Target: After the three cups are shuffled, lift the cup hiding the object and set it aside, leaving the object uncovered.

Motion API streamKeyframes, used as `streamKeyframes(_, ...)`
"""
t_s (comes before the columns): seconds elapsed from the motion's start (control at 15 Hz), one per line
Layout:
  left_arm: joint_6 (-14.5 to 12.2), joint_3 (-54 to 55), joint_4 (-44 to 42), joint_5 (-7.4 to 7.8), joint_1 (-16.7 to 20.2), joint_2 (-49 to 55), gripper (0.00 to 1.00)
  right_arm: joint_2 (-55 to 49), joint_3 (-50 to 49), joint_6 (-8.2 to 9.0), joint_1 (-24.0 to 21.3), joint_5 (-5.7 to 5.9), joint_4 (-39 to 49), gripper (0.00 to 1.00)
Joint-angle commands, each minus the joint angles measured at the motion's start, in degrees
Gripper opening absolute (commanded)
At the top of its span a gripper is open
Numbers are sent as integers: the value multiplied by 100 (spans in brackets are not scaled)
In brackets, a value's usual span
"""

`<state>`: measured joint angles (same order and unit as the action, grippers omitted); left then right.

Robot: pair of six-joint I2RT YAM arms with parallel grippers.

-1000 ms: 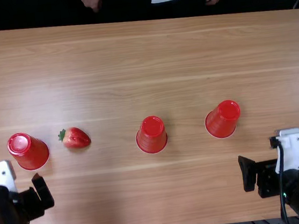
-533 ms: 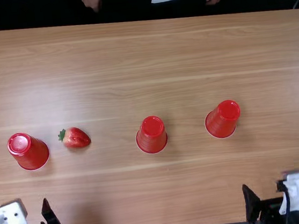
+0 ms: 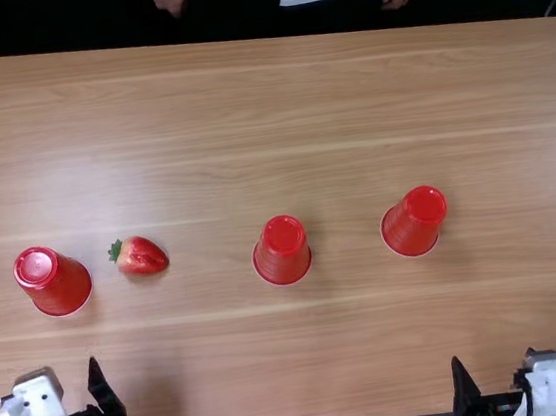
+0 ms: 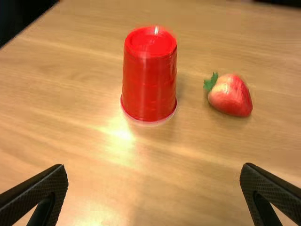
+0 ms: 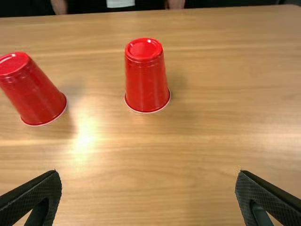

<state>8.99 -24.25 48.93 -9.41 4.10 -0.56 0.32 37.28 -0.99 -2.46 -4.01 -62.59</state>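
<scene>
While my left hand (image 4: pixel 151 168) and right hand (image 5: pixel 146 174) sit spread wide at the table's (image 3: pixel 264 89) near edge, I see the strawberry (image 3: pixel 141 256) uncovered at one o'clock from the left hand, near the leftmost cup (image 3: pixel 53 280).

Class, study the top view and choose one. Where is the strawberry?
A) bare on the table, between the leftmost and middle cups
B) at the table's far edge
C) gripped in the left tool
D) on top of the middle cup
A: the strawberry lies uncovered on the table, close beside the leftmost cup, the middle cup farther off.
</scene>
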Motion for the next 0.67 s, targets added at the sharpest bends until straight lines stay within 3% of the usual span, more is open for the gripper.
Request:
streamKeyframes(0.0, -66, 280, -495, 87, -67, 56, 100, -32, -142, -27, -71, 0, 357, 100)
streamKeyframes(0.07, -66, 474, -1191, 118, -67, 56, 100, -32, -282, -122, -71, 0, 1021, 100)
streamKeyframes(0.13, -66, 623, -1897, 287, -67, 56, 100, -32, -467, -249, -71, 0, 1812, 100)
streamKeyframes(0.27, -66, 1010, -2836, 804, -67, 56, 100, -32, -994, -291, -71, -10, 3415, 100)
streamKeyframes(0.33, -66, 1212, -3089, 962, -67, 56, 100, -32, -1293, -280, -71, -31, 4249, 100)
streamKeyframes(0.47, -66, 1581, -3448, 1025, -67, 56, 100, -32, -1944, -280, -71, -21, 5746, 100)
streamKeyframes(0.6, -77, 1898, -3722, 1025, -67, 56, 100, -32, -2488, -238, -71, -10, 6316, 100)
